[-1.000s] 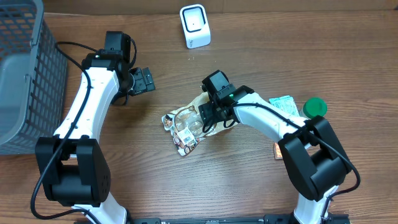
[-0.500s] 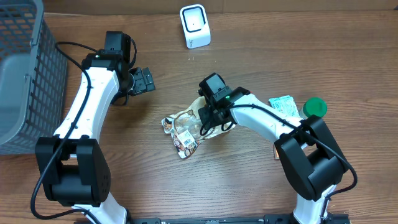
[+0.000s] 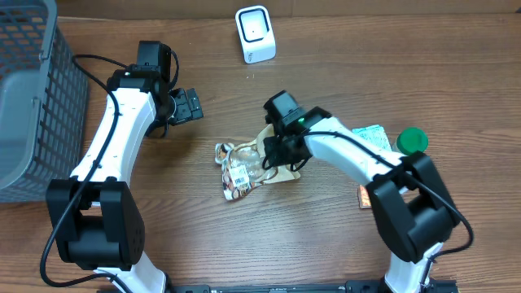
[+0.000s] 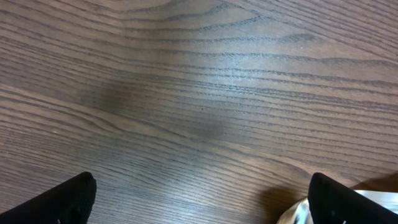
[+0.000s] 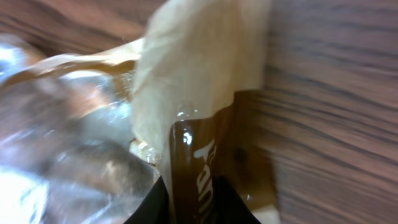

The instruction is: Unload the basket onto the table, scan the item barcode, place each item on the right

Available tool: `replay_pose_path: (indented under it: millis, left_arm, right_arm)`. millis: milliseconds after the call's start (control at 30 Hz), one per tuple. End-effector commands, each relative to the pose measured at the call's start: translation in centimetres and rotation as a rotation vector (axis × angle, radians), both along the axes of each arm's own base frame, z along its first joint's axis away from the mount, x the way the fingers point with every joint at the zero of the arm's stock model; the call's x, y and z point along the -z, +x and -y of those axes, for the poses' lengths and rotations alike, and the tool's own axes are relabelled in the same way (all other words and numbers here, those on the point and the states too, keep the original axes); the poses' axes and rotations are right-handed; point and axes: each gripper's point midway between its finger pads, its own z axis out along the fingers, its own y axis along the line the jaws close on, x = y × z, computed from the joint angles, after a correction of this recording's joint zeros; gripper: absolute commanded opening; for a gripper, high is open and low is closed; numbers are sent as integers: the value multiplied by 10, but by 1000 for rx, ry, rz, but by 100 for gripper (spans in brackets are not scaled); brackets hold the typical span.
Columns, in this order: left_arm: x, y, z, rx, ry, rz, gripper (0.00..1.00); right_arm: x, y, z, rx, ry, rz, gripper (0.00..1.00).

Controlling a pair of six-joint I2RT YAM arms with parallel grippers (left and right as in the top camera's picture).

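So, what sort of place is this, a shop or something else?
Probably a mock shop checkout set up on a wooden table: a white barcode scanner stands at the far edge, a grey mesh basket sits at the left, and a snack packet lies in the middle.

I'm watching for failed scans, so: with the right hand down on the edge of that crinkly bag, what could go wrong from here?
1. The right hand seems to pinch only the thin paper edge of the snack bag; the floppy bag could slip out or tear when lifted.
2. The white label sits at the bag's far end from the grip; it may sag or fold and not face the scanner.
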Motion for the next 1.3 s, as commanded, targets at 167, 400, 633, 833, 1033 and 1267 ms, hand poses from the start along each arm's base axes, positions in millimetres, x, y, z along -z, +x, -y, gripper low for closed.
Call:
replay_pose_path:
  millis: [167,400,633,833,1033,1267]
  left_arm:
    - [-8,3,0,18,9,25,99]
    - [-8,3,0,18,9,24,100]
    - [-8,3,0,18,9,25,100]
    - [-8,3,0,18,9,25,100]
    - [-8,3,0,18,10,25,100]
    - [-8,3,0,18,10,25,100]
  right_arm:
    - [-136,13,-15,10,280,207,4]
    - [-176,6,-14,-6,348,280,4]
    - [-188,20,-17,-1,383,343,4]
    - [-257,49,-10,27,374,534,3]
    - [-370,72,20,81,286,856,3]
    - [-445,107,47,153,95,1250,3]
